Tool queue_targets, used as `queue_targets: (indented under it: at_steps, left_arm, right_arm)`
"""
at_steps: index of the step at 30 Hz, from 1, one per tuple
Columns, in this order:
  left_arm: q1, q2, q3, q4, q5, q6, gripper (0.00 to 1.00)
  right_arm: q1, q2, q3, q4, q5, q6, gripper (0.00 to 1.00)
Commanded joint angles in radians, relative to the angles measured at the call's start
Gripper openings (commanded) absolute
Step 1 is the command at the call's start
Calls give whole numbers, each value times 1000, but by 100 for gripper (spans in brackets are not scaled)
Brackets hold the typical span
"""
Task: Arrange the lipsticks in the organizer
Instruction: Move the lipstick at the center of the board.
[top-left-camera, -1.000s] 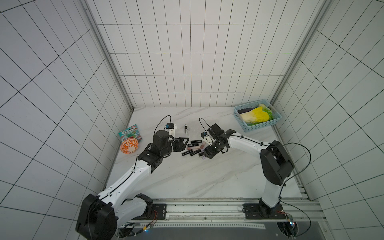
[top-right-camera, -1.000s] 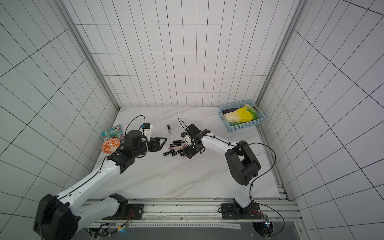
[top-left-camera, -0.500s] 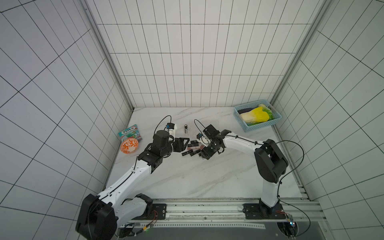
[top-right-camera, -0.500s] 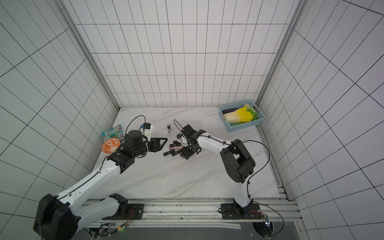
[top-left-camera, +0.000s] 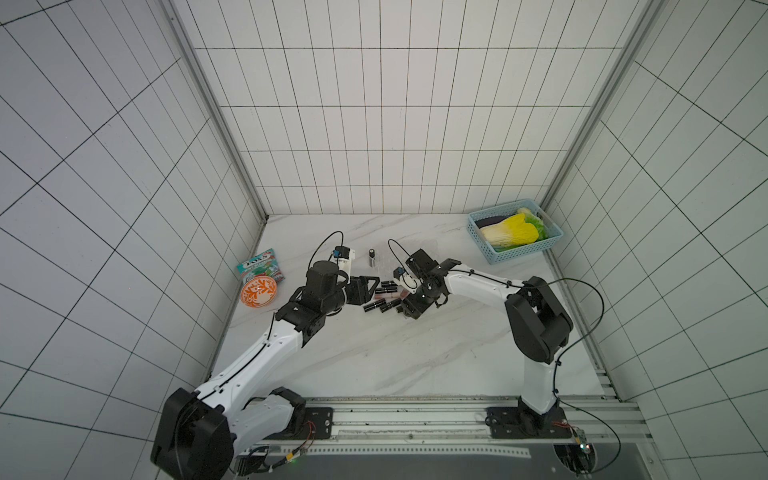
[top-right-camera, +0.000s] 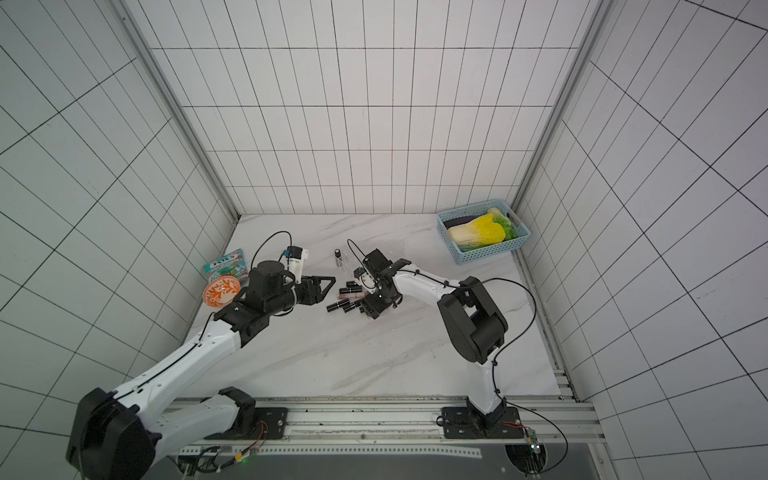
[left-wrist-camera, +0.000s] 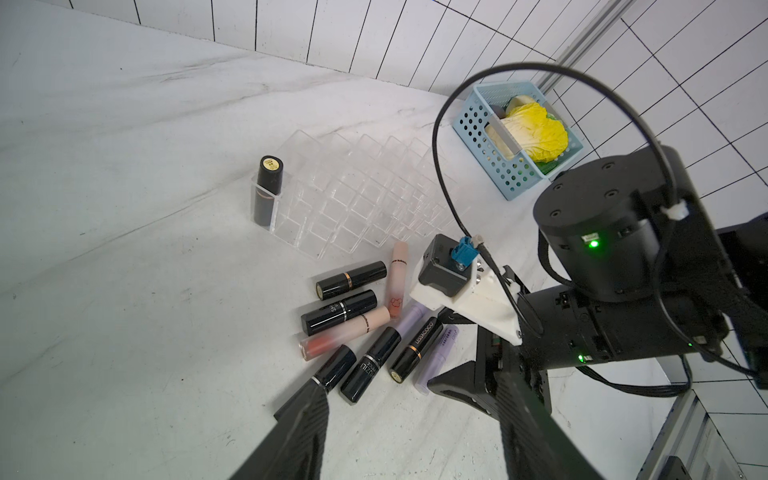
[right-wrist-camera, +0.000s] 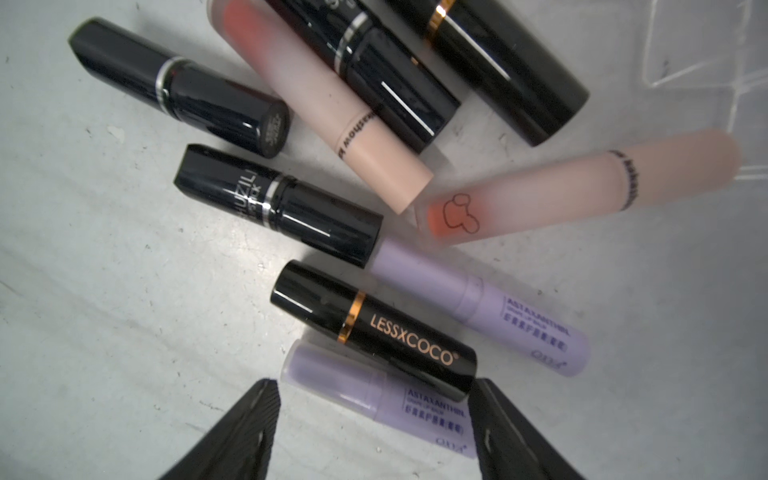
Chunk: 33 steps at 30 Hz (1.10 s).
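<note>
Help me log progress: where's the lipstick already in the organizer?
Left wrist view: the black lipstick stands upright in a corner slot at the organizer's left end, beyond the loose lipsticks.

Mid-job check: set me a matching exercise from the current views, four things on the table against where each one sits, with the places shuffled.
Things
1. black lipstick with a gold top label
2. LESSXCOCO lipstick
3. cabbage
4. orange patterned bowl

Places
A. in the blue basket
B. beside the snack packet, by a side wall
C. upright in a corner slot of the organizer
D. lying flat between two lavender tubes

Pairs: 1-C, 2-D, 3-A, 4-B
</note>
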Motion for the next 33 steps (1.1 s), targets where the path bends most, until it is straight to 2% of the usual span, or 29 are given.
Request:
queue_targets:
  at_steps: [1, 12, 25, 28, 33]
  left_arm:
    - [-4, -14, -1, -5, 8, 15, 63]
    - [-11, -11, 3, -9, 6, 15, 63]
    - [-14, -7, 10, -15, 8, 16, 63]
    - [-17, -4, 11, -15, 7, 14, 63]
    - [-23, -6, 15, -23, 4, 13, 63]
  right_arm:
    - [-2, -24, -39, -43, -14, 12, 75]
    - [-9, 0, -10, -33, -8, 23, 75]
    - [10, -80, -128, -90, 53, 61, 72]
    - [14, -70, -133, -85, 59, 67, 69]
    - [24, -49, -105, -96, 53, 72, 59]
